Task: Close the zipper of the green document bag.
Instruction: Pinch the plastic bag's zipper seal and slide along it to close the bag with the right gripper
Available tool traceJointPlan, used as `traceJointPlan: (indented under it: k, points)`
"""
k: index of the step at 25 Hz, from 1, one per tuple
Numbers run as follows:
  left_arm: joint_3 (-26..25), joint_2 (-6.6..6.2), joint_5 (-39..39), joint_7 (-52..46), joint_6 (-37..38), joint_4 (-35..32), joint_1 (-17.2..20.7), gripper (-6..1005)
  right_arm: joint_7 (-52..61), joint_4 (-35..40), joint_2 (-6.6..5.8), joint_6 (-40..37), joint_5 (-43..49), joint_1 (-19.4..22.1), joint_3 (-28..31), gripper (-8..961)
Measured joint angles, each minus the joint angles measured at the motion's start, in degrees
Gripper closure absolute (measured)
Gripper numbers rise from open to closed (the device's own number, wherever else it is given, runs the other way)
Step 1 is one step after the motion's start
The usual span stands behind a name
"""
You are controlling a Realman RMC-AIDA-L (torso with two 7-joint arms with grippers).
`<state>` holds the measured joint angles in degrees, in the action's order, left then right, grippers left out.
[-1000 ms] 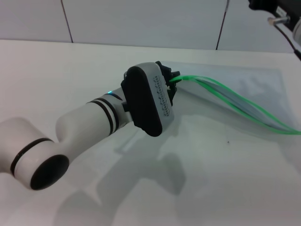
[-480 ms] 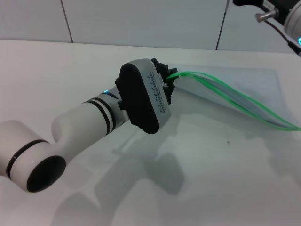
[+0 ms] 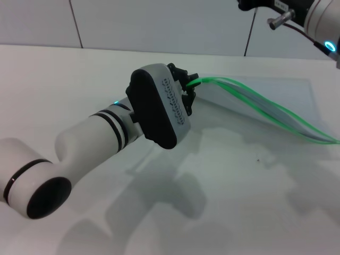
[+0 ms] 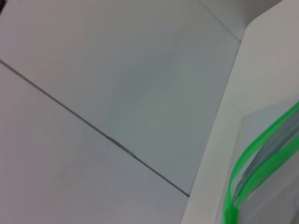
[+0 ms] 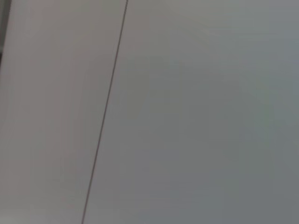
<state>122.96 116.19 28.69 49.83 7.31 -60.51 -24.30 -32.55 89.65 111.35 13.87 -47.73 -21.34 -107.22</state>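
The green document bag [image 3: 289,95] lies flat on the white table [image 3: 239,207] at the right, its near left end lifted. The zipper [image 3: 218,80] runs as two bright green strips that stand apart along the bag's near edge, so the mouth gapes. My left gripper [image 3: 188,85] is shut on the zipper's left end and holds it above the table; the slider tab is hidden in the black fingers. The left wrist view shows the zipper [image 4: 252,158] and the bag [image 4: 275,191] up close. My right arm [image 3: 313,13] hangs at the top right, away from the bag.
A white tiled wall [image 3: 159,24] stands behind the table. The left forearm [image 3: 90,141] reaches across the table's left half. The right wrist view shows only wall panels [image 5: 196,112].
My left gripper has moved a little left and up, drawing the zipper's end with it. The right arm has slid leftward along the top edge.
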Motion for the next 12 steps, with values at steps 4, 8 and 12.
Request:
traceJointPlan:
  k: [4, 8, 12]
  points:
    - [-0.2, -0.02, 0.7, 0.0, 0.0, -0.2, 0.0, 944, -12.3, -1.4, 1.07, 6.1, -11.4, -0.8, 4.5, 617]
    - [-0.2, -0.09, 0.8, 0.0, 0.1, -0.2, 0.2, 944, -29.1, -5.5, 4.78, 17.1, -23.3, -1.5, 13.6, 616]
    - [-0.2, -0.12, 0.8, 0.0, 0.1, -1.0, 0.5, 944, -35.0, -9.9, 4.51, 23.2, -30.1, -3.8, 17.2, 615]
